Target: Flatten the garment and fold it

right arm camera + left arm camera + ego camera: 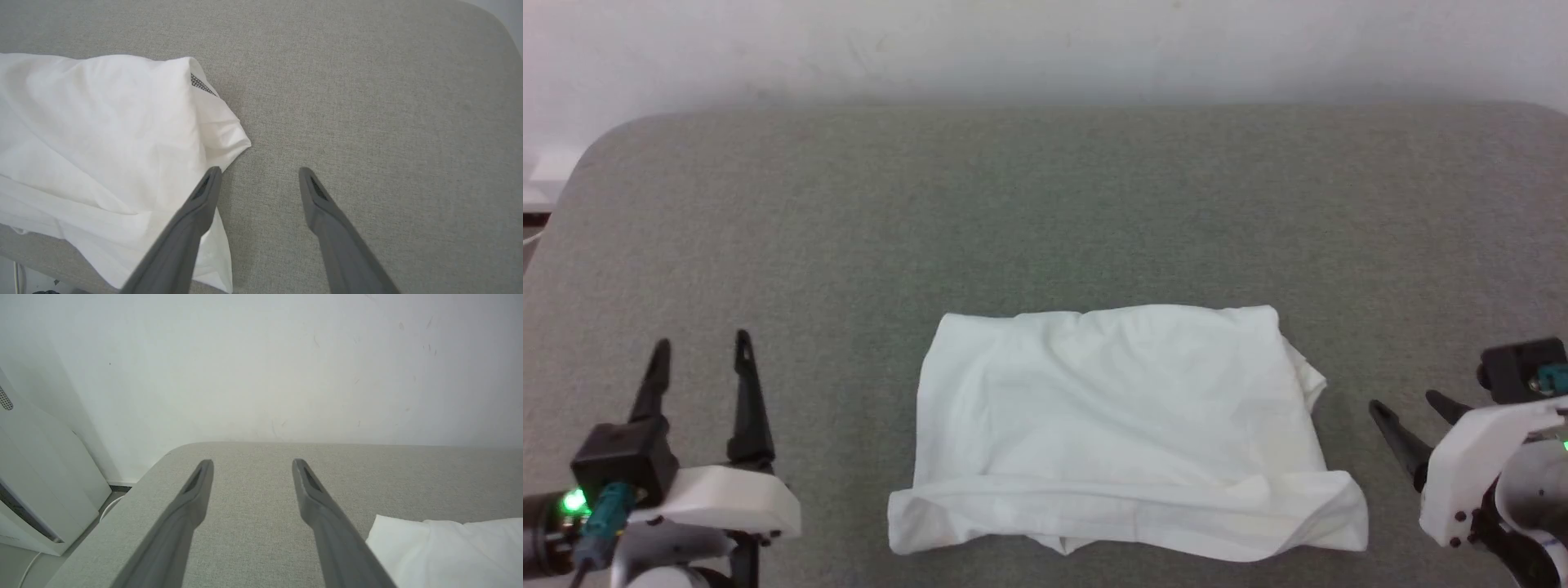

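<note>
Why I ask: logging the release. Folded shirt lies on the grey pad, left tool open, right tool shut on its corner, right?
Not quite: the right wrist view shows the right tool open, gripping nothing. The shirt is folded on the pad, left tool open.

There are one white garment (1119, 425), one grey table (1045, 204), one white unit (36, 490) and two grippers, the left gripper (702, 343) and the right gripper (1405, 401), each with two dark fingers (745, 384).
</note>
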`<state>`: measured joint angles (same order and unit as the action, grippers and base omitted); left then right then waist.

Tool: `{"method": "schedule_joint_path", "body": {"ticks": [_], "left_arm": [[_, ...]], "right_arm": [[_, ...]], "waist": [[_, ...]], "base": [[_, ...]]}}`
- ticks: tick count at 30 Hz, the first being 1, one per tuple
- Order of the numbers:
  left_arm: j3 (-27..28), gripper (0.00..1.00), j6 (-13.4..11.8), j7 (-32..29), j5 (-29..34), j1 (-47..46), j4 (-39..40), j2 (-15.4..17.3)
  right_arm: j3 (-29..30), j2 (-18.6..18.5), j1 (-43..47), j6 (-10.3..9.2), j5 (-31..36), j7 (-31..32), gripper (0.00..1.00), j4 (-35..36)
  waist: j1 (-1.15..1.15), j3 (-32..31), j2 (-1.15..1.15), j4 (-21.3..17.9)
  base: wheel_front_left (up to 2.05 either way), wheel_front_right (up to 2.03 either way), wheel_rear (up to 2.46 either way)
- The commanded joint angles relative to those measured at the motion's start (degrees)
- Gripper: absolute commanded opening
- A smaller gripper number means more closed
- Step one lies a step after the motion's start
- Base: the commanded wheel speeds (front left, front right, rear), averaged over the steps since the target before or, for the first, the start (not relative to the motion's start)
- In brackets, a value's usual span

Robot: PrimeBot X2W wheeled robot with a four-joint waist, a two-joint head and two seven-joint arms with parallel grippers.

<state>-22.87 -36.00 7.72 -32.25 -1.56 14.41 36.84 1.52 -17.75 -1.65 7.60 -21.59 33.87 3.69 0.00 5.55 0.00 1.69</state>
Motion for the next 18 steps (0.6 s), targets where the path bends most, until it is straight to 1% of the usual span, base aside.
{"method": "schedule_joint_path", "body": {"ticks": [1,5,9,14,18], "left_arm": [[0.5,1.0,-0.4,0.5,0.4,-0.4,0.1,0.6],[2.5,1.0,0.0,2.7,0.4,0.1,0.0,2.0],[3.7,1.0,0.7,4.4,0.7,-0.3,0.5,2.3],[3.2,1.0,1.6,5.3,1.4,-1.2,1.4,1.9],[2.3,1.0,2.4,5.5,1.9,-1.5,1.7,1.8]], "right_arm": [[-0.4,-0.2,-1.3,-0.11,-0.5,0.3,1.0,-0.5],[-3.6,-2.1,-5.5,-0.11,-2.4,4.3,1.0,-5.1],[-6.6,-3.2,-10.4,-0.11,-3.8,7.7,1.0,-10.1],[-9.4,-3.6,-16.0,-0.11,-4.1,10.6,1.0,-17.1],[-12.0,-3.5,-18.8,-0.11,-4.5,12.9,1.0,-22.7]], "waist": [[0.0,0.7,0.0,1.6],[0.0,1.6,0.0,3.9],[0.0,2.9,0.0,5.5],[0.0,4.8,0.0,6.8],[0.0,5.9,0.0,7.2]], "base": [[0.0,0.0,0.0],[0.0,0.0,0.0],[0.0,0.0,0.0],[0.0,0.0,0.0],[0.0,0.0,0.0]]}}
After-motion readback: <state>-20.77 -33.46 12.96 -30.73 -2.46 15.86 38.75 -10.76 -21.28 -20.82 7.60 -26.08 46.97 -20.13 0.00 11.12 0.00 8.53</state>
